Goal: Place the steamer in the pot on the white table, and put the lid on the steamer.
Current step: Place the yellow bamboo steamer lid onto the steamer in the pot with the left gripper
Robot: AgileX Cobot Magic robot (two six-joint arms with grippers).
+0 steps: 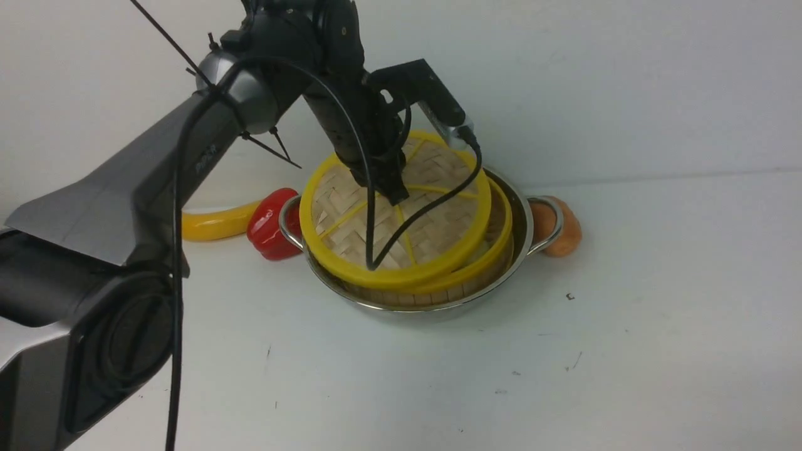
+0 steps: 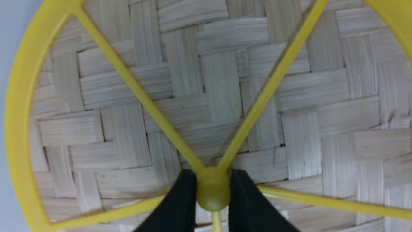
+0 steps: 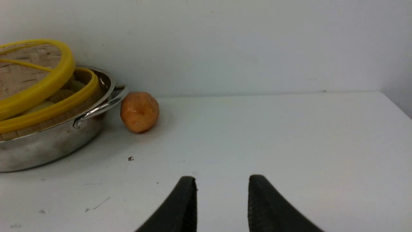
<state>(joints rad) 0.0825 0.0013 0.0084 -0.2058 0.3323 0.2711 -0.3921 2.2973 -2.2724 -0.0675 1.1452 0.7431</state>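
Observation:
The steamer sits inside the shiny pot on the white table. The woven lid with yellow rim hangs tilted over the steamer, shifted left, its near edge low over the steamer's rim. My left gripper is shut on the lid's central yellow knob; a black fingertip presses each side of it. My right gripper is open and empty, well above bare table to the right of the pot. The steamer shows pale buns under the lid.
An orange round toy fruit touches the pot's right handle; it also shows in the right wrist view. A red pepper and a yellow banana lie left of the pot. A white wall stands behind.

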